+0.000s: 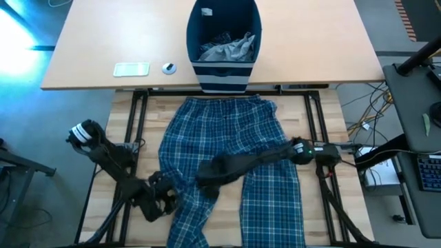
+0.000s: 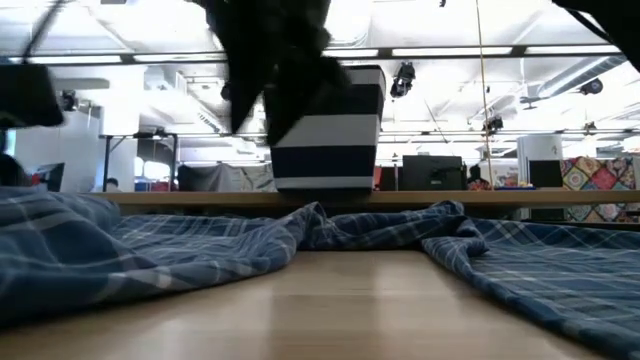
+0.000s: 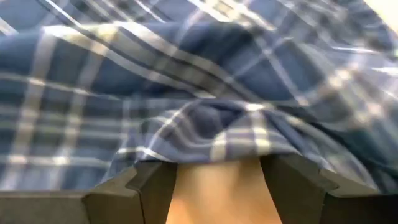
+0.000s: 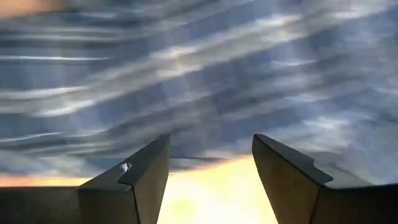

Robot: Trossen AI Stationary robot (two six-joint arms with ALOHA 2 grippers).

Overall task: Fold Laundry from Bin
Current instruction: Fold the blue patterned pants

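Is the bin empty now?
No, the high view shows grey cloth lying inside the bin.

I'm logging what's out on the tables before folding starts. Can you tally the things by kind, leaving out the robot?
Plaid trousers, spread flat: 1
Navy striped bin: 1
Grey garments visible in the bin: 1 (more may lie beneath)
Pale flat rectangular item: 1
Small round item: 1
Total: 5
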